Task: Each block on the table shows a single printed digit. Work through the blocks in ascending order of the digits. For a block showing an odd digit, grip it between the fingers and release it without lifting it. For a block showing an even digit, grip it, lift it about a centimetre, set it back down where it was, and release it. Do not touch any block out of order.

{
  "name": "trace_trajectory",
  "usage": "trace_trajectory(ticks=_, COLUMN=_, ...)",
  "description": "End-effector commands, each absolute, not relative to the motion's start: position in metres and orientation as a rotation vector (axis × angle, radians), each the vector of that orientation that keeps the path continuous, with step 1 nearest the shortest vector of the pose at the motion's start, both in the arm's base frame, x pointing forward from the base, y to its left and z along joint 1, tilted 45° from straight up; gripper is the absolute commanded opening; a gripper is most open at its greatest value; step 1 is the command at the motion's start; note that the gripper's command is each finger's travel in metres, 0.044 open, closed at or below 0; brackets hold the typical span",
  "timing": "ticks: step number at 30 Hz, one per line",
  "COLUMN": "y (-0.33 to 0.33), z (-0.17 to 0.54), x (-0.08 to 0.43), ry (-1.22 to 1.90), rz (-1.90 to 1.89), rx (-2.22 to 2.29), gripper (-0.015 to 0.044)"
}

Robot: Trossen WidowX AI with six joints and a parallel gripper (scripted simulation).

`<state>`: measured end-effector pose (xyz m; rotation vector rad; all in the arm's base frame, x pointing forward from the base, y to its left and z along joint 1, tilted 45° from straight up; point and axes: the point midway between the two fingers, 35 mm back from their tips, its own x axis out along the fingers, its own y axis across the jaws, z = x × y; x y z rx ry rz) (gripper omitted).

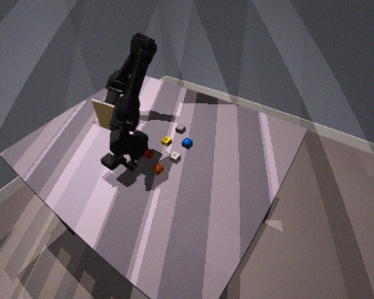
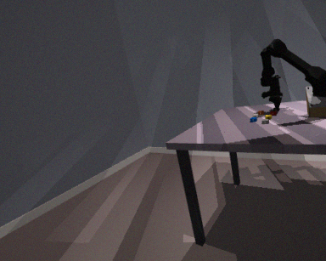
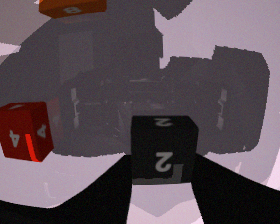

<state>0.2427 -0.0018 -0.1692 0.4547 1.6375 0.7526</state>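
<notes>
Exterior: lilac table (image 1: 221,174) (image 2: 244,146) (image 3: 225,25), light-striped; grey wall (image 1: 192,18) (image 2: 74,67), brownish floor (image 1: 299,252) (image 2: 116,203); jaws (image 1: 132,165) (image 2: 278,110) clamped on black block (image 3: 162,145).

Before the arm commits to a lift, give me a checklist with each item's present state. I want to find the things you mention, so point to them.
1. Black block (image 3: 163,150) shows an even digit: ok, it reads 2.
2. Pincer (image 1: 131,165) (image 2: 278,110) (image 3: 160,161) has a finger against each side of it: ok.
3. Red block (image 1: 149,153) (image 2: 273,113) (image 3: 25,132), showing 4, is outside the fingers: ok.
4. Grip firm enough to lift: cannot tell.
5. Digits on yellow block (image 1: 166,140) (image 2: 268,116) and blue block (image 1: 187,142) (image 2: 253,119) readable: not ok.
</notes>
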Motion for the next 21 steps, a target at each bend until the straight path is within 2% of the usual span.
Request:
trace_trajectory(ticks=1, y=-0.0064, z=-0.1648, x=0.2466, ry=1.626, rz=0.755, rx=0.442, gripper=0.012)
trace_trajectory(ticks=21, y=-0.005, z=-0.1663, x=0.2462, ry=1.625, rz=0.757, rx=0.442, gripper=0.012)
